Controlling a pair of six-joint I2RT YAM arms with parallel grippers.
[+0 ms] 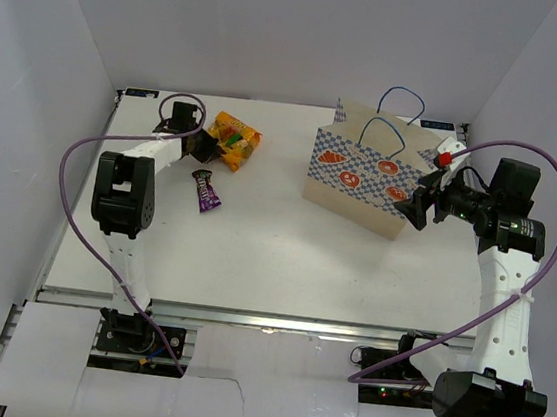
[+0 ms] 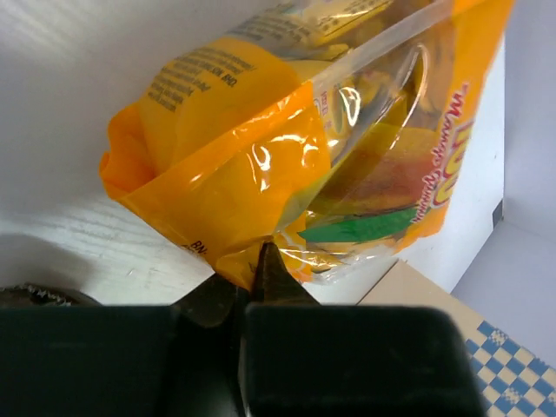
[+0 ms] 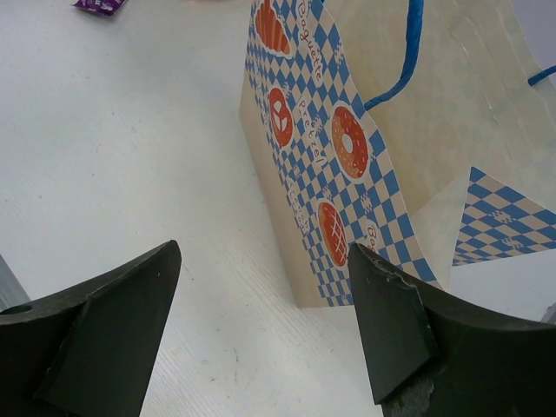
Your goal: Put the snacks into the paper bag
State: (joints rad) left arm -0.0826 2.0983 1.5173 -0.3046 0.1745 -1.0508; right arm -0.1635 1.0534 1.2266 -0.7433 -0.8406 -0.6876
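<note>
"At the far left of the table [image 1: 273, 253], the left gripper [image 2: 264, 269] has its fingers pressed together on a thin corner fold of the orange crinkly bag [image 2: 261, 165]. How safe does that look to you?"

"Not very. It is pinching slick film right at the fingertips, and the rest of the packet sticks out beyond them. If the arm swings fast toward the paper bag [image 1: 357, 177], I think the fold could slide free and the packet would drop short."

"Where does the paper bag stand?"

"Upright on the right half of the table, well apart from the orange crinkly bag, mouth up. The right gripper [image 3: 263, 278] sits just beside its right end, jaws spread wide, holding nothing."

"Could that arm cause trouble?"

"It could. Nothing pins the paper bag, so one nudge against its light wall may skid or tip it. The blue cord handles [image 3: 410, 52] worry me too. They arch over the mouth, and a packet lowered carelessly may snag a cord or perch on the rim instead of going inside."

"And the purple candy packet [image 1: 205, 191]?"

"Flat on the table near the left arm, just this side of the orange crinkly bag. A low carry might sweep it aside. I cannot tell whether anything lies under the orange crinkly bag."
</note>
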